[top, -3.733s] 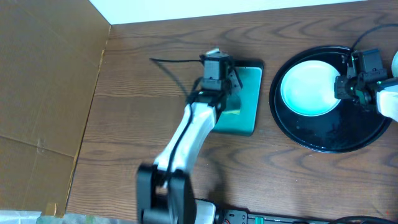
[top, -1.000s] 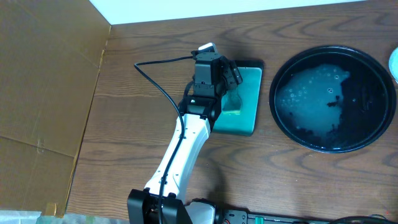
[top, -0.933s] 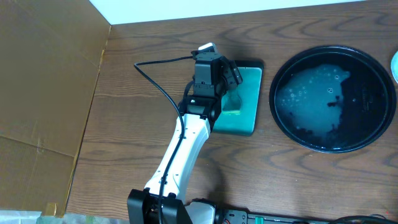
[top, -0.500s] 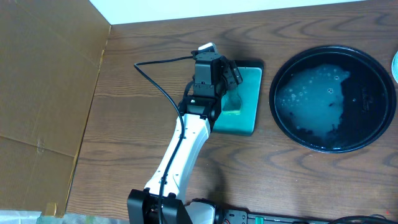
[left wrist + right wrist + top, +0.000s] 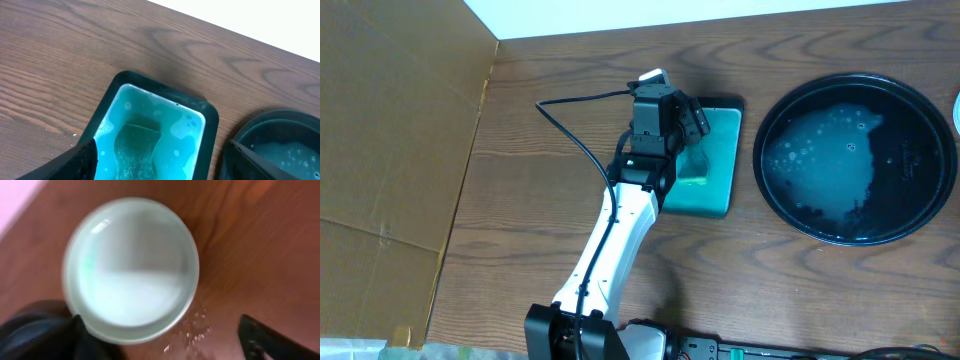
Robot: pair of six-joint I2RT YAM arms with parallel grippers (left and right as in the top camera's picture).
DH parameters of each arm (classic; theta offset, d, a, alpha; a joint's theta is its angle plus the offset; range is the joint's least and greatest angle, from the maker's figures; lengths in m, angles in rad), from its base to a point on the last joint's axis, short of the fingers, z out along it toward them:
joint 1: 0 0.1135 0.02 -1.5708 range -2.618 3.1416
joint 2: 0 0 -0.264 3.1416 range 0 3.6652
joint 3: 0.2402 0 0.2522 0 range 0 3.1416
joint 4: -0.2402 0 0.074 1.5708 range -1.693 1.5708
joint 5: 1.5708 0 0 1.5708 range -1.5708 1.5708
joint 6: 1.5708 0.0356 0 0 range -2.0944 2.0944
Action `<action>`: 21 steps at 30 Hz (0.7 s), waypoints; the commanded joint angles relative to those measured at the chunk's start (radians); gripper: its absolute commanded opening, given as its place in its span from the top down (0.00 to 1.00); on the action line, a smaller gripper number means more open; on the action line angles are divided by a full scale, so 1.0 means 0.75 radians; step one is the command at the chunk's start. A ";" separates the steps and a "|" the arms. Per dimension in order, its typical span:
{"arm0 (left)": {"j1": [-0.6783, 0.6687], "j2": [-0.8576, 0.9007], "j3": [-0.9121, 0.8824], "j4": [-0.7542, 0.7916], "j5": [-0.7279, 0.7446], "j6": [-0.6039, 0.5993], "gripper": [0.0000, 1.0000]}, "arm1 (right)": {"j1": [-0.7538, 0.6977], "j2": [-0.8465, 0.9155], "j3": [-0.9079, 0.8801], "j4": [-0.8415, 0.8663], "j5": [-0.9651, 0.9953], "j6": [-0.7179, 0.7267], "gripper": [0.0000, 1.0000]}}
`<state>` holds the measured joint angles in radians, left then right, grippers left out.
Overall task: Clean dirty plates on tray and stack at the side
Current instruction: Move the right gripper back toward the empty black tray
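Note:
One white plate (image 5: 131, 270) lies flat on the wooden table in the right wrist view, blurred, with a faint teal tint at its left. My right gripper (image 5: 160, 330) hangs open above its near rim and holds nothing; a few droplets lie beside it. In the overhead view only a white sliver of the plate (image 5: 957, 103) shows at the right edge, and the right gripper is out of frame. The round black tray (image 5: 910, 180) holds soapy water and no plates. My left gripper (image 5: 162, 150) stands open over the teal dish.
The rectangular black-rimmed dish (image 5: 725, 130) holds teal water and a sponge (image 5: 137, 150), left of the tray (image 5: 270, 145). A black cable (image 5: 570, 130) loops across the table by the left arm. Brown cardboard (image 5: 390, 150) covers the far left.
The plate and right gripper that were over the tray earlier have gone off the right edge. The left arm shifted slightly over the dish, then stayed still over the last second.

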<state>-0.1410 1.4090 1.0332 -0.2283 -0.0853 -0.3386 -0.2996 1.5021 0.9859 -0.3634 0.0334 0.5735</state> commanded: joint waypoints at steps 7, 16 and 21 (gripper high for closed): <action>0.001 0.005 0.010 0.000 -0.017 0.013 0.19 | 0.250 -0.352 -0.027 -0.325 0.088 -0.019 0.01; 0.001 0.005 0.010 0.000 -0.017 0.013 0.19 | 0.870 -0.505 -0.294 -0.172 0.164 -0.103 0.01; 0.001 0.005 0.010 0.000 -0.017 0.013 0.19 | 1.029 -0.493 -0.343 -0.276 0.155 -0.103 0.01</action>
<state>-0.1410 1.4090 1.0332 -0.2279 -0.0856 -0.3386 0.4309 1.1286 0.7425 -0.5365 0.1291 0.5137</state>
